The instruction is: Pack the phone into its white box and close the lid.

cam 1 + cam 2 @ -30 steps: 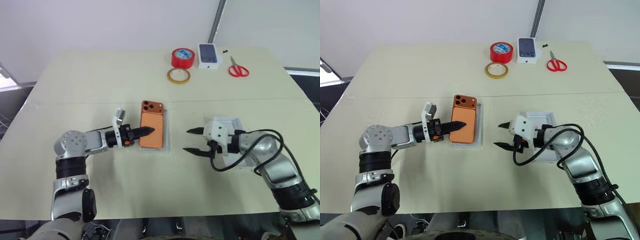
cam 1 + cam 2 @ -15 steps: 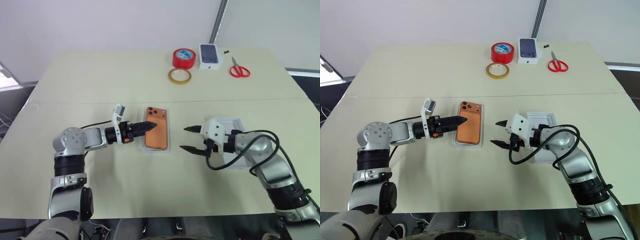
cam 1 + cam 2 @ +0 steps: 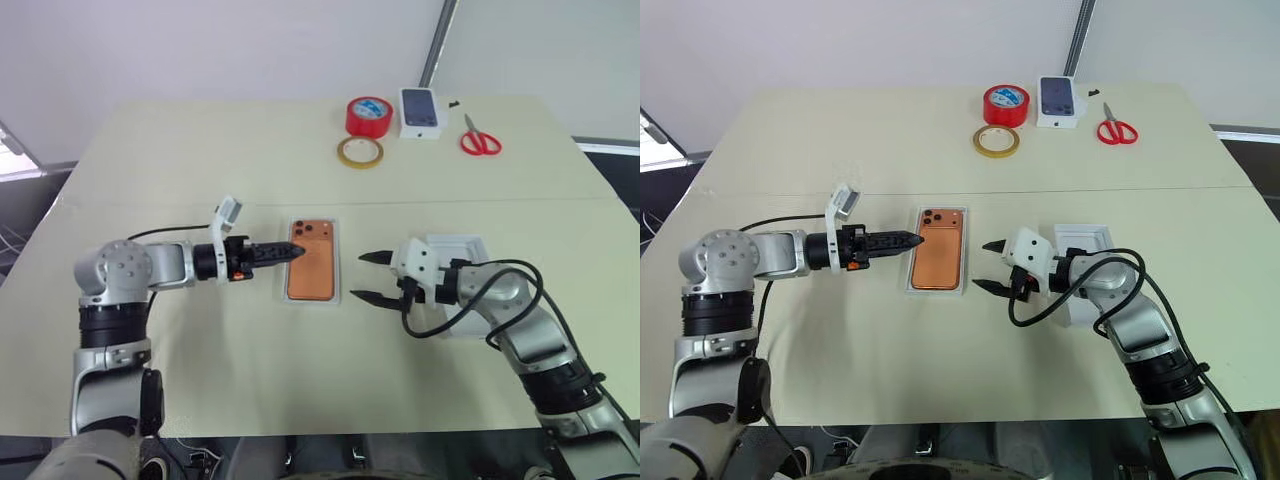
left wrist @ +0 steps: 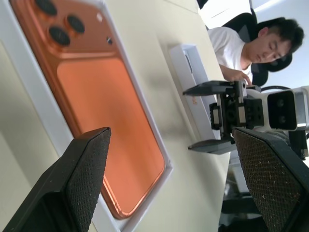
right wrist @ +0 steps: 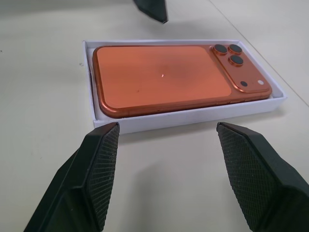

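Now the phone lies camera-side up inside the white box at table centre. Left gripper at nine o'clock and right gripper at three both gape, empty.

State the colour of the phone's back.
Plain orange, with dark camera lenses; the phone shows best in the right wrist view.

Both head views look down over the table; both wrist views closely share the phone.
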`<action>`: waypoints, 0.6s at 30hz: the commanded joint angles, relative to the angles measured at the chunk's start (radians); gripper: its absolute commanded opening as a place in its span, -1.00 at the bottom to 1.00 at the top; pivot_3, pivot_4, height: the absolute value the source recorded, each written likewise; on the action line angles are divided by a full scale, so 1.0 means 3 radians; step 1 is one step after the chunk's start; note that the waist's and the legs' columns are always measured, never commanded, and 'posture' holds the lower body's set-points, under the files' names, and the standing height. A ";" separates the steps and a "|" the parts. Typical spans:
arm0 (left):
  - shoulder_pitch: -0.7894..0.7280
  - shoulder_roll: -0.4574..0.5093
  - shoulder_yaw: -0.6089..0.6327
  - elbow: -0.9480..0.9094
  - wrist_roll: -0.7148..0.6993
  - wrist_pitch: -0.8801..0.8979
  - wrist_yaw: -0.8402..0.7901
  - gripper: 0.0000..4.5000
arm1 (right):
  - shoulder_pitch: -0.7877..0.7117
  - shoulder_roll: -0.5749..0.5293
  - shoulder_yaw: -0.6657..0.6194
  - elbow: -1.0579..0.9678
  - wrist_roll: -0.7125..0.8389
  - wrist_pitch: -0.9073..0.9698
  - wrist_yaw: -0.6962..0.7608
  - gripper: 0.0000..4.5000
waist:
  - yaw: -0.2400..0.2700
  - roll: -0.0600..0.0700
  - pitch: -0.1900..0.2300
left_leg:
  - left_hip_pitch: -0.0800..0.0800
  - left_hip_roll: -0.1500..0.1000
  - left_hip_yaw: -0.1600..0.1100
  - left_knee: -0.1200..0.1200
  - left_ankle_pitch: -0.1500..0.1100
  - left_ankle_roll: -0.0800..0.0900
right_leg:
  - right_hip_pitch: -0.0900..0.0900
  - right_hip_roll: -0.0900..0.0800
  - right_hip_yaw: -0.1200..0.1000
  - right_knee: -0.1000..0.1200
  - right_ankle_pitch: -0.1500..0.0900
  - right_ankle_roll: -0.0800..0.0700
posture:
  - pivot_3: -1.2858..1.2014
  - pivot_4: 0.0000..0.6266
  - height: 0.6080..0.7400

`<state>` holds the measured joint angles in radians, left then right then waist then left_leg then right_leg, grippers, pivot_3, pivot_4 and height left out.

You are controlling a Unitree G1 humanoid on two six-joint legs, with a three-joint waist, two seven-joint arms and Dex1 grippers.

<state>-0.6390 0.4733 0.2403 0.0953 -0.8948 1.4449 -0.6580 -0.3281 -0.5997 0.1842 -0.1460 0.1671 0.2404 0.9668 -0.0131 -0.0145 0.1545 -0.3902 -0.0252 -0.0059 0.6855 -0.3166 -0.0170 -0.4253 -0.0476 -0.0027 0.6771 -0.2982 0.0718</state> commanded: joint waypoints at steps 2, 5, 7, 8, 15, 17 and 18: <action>0.0013 0.0174 -0.0184 -0.0101 0.0328 -0.0490 0.0002 0.55 | -0.0203 0.0100 -0.0098 0.0258 -0.0181 -0.0107 -0.0341 0.16 | -0.0006 0.0000 0.0000 | 0.0000 0.0000 0.0000 0.0000 0.0000 0.0000 | 0.0000 0.0000 0.0000 0.0000 0.0000 0.0000 | 0.03 -0.52 1.00; 0.0101 0.0205 -0.0359 -0.0076 0.0732 -0.1192 0.0012 -0.16 | -0.0278 0.0121 -0.0092 0.0419 -0.0293 -0.0170 -0.0473 -0.59 | 0.0001 0.0001 0.0000 | 0.0000 0.0000 0.0000 0.0000 0.0001 -0.0001 | -0.0001 0.0000 0.0000 0.0000 0.0000 -0.0001 | 0.03 -0.52 1.00; 0.0185 0.0300 -0.0558 -0.0092 0.0985 -0.1581 -0.0113 -0.58 | -0.0268 0.0138 -0.0023 0.0432 -0.0347 -0.0196 -0.0492 -0.99 | 0.0007 0.0000 0.0000 | 0.0000 0.0000 0.0000 -0.0001 0.0001 -0.0001 | -0.0001 0.0000 0.0000 0.0000 0.0000 -0.0001 | 0.03 -0.52 1.00; 0.0228 0.0357 -0.0675 -0.0108 0.1124 -0.1764 -0.0178 -0.86 | -0.0263 0.0148 -0.0001 0.0434 -0.0373 -0.0210 -0.0509 -1.00 | 0.0007 0.0000 0.0000 | -0.0001 0.0000 0.0000 -0.0001 0.0000 -0.0001 | -0.0002 0.0000 0.0000 -0.0001 0.0000 -0.0001 | 0.03 -0.52 1.00; 0.0345 0.0367 -0.1281 0.0138 0.1644 -0.2565 -0.0711 -0.98 | -0.0255 0.0311 0.0155 0.0473 -0.0528 -0.0175 -0.0619 -1.00 | 0.0008 0.0001 0.0000 | -0.0002 0.0000 0.0001 -0.0002 0.0000 0.0000 | -0.0001 0.0000 0.0000 -0.0005 0.0000 -0.0001 | 0.03 -0.52 1.00; 0.0358 0.0272 -0.1339 0.0163 0.1637 -0.2539 -0.0769 -0.98 | -0.0258 0.0332 0.0181 0.0473 -0.0552 -0.0168 -0.0619 -1.00 | 0.0006 0.0000 0.0000 | -0.0002 0.0000 0.0001 -0.0002 -0.0001 0.0002 | -0.0001 0.0000 0.0000 -0.0005 0.0000 -0.0001 | 0.03 -0.52 1.00; 0.0347 0.0216 -0.1365 0.0198 0.1653 -0.2511 -0.0756 -0.98 | -0.0259 0.0337 0.0188 0.0473 -0.0563 -0.0164 -0.0614 -1.00 | 0.0005 0.0000 0.0000 | -0.0002 0.0000 0.0001 -0.0002 -0.0001 0.0003 | -0.0001 0.0000 0.0000 -0.0005 0.0000 -0.0001 | 0.03 -0.52 1.00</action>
<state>-0.5263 0.5466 -0.1559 0.1587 -0.4013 0.6900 -0.8705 -0.3981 -0.5020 0.2449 0.0069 0.0015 0.1997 0.7866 -0.0115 -0.0144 0.1545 -0.3909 -0.0253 -0.0056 0.6851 -0.3171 -0.0159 -0.4257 -0.0477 -0.0027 0.6757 -0.2982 0.0716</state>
